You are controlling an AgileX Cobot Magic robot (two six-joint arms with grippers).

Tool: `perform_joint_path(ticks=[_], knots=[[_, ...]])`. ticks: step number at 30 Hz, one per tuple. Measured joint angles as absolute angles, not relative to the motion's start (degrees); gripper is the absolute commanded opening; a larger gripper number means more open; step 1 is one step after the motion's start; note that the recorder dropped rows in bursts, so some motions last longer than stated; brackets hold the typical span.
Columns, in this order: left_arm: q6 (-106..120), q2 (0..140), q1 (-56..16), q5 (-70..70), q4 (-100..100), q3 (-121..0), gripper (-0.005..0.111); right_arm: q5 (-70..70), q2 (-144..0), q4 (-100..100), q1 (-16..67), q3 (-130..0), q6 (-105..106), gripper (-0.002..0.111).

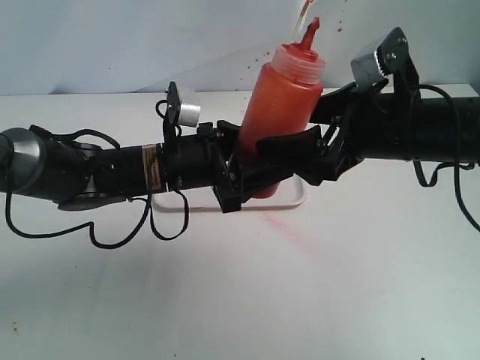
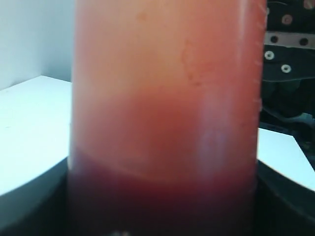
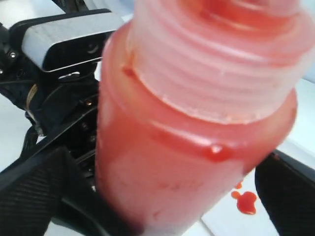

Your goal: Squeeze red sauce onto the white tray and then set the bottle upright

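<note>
Exterior view: bright, even light, with only faint soft shadows on the table [image 1: 337,285]. Both wrist views are blurred, the bottle [image 2: 162,118] too close to focus, with pale glare on its side.

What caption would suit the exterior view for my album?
The left gripper clasps the bottle, nozzle up, over the white tray.

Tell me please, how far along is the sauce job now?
Done: red sauce blobs lie below the bottle, apparently on the white tray. In hand: left end effector clasps the bottle, nozzle up but leaning. Left: stand it straight, release.
</note>
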State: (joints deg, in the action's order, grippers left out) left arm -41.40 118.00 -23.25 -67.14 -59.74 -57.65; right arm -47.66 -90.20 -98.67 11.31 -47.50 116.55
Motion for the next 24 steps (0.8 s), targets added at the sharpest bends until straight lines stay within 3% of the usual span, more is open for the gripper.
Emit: perform_joint_path(ticks=[4,7,20,24], knots=[[-41.4,118.0,-24.7,-67.1,-60.2,-57.7,0.000,-47.4,-90.2,-99.1,11.3,-47.5,116.7,0.093],[-41.4,118.0,-26.1,-67.2,-60.8,-57.7,0.000,-47.4,-90.2,-99.1,11.3,-47.5,116.8,0.086],[-42.0,118.0,-26.6,-66.8,-61.0,-57.7,0.000,-48.0,-90.2,-98.7,11.5,-47.5,116.8,0.002],[-42.0,118.0,-26.6,-66.2,-61.4,-57.7,0.000,-48.0,-90.2,-98.2,11.5,-47.5,116.8,0.000]])
